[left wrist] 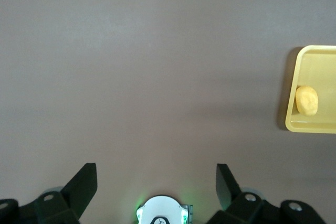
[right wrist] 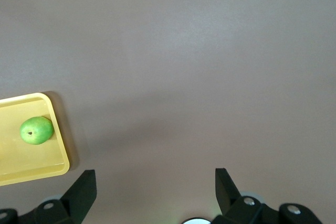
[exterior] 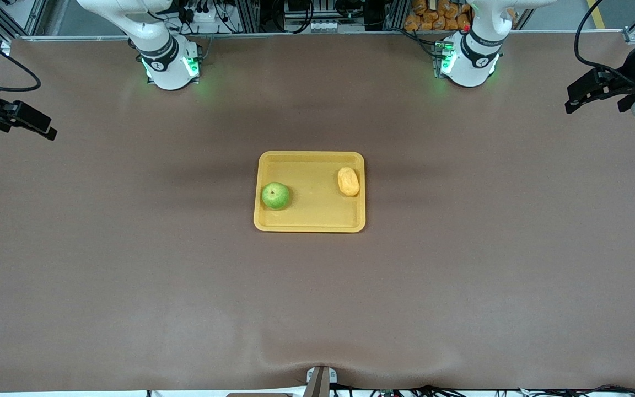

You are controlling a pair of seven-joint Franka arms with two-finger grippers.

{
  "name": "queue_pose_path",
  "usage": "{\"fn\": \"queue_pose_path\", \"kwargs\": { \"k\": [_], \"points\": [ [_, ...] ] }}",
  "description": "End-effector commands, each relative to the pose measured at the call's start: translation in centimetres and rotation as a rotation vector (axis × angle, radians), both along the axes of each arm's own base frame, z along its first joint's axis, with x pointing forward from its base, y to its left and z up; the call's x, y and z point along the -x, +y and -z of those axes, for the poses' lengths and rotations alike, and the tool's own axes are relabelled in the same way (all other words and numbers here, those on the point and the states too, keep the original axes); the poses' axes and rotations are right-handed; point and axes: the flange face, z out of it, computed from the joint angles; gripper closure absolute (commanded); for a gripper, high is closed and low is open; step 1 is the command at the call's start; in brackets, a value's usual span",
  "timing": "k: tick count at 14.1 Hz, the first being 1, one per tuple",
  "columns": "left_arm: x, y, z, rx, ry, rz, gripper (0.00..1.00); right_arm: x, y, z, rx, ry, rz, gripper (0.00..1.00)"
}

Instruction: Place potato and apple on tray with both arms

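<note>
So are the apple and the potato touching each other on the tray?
Apart. The front view shows the apple at the tray's end toward the right arm and the potato at its other end, with bare yellow floor between them.

A brown table (exterior: 130,264) lies in front of a heap of orange packets (exterior: 436,15) beyond its far edge.

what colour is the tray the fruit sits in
Yellow tray; it shows best in the front view.
</note>
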Motion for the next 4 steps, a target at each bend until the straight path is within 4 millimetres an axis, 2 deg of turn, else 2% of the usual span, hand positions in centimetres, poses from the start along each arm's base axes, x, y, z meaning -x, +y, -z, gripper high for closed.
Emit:
{"fn": "queue_pose_path", "kwargs": {
  "k": [1, 4],
  "points": [
    [0.63, 0.25, -1.06, 0.014, 0.014, -0.009, 0.0, -0.25, 0.2, -0.45, 0.006, 0.001, 0.005, 0.0],
    [0.86, 1.0, -0.98, 0.014, 0.033, -0.019, 0.0, -0.25, 0.28, -0.45, 0.006, 0.001, 0.004, 0.0]
  ]
}}
